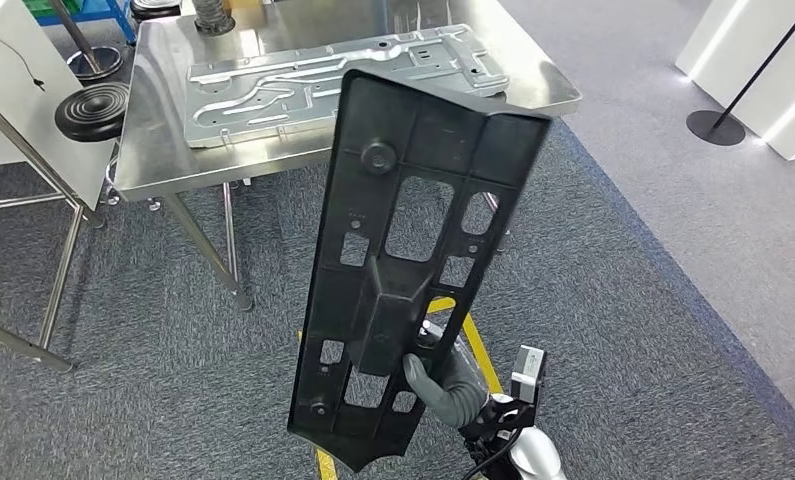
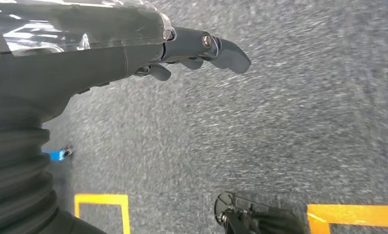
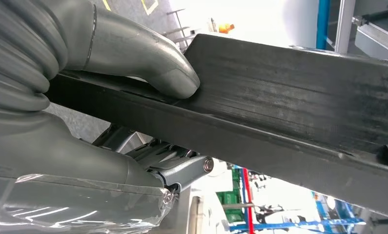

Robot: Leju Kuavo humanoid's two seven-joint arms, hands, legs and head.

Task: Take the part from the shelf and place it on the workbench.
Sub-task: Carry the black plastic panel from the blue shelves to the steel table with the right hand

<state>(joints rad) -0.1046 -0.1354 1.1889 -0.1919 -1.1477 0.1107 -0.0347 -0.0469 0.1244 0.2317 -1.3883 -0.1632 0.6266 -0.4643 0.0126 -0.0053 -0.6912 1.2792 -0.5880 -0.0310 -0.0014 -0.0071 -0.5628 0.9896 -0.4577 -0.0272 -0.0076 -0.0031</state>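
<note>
- The right hand [image 1: 443,385] is gripping the long black plastic part [image 1: 413,250] near its lower end, so most of its length is standing up in front of the robot, tilted a little to one side.
- In the right wrist view the thick grey thumb [image 3: 174,78] is pressing on one face of the part while the fingers are wrapping the other side, clamped on it.
- Holding it low and upright probably keeps the long part off the floor and free of the worktop [image 1: 153,120] edge on the way in.
- The worktop is lying ahead, well apart from the hand, with a pressed metal sheet [image 1: 343,80] already resting on it; the part is not yet set down.
- The left hand [image 2: 192,51] is hanging over the grey carpet [image 2: 279,126], fingers loosely apart and holding nothing.
</note>
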